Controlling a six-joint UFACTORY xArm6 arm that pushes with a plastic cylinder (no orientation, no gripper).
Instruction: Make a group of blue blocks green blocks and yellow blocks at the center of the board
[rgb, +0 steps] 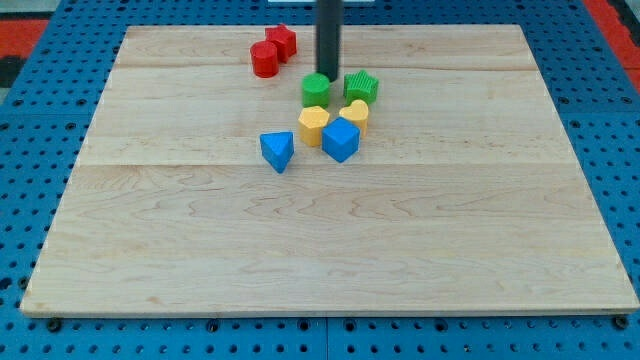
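Note:
My tip stands just above the green cylinder, at the view's upper middle, touching or nearly touching its top edge. A green star lies to the right of the cylinder. Below them sit a yellow hexagon and a yellow heart-like block, close together. A blue cube touches the yellow blocks from below. A blue triangular block lies a little apart to the left of the cube.
A red cylinder and a red star sit together near the board's top edge, left of the rod. The wooden board rests on a blue pegboard surface.

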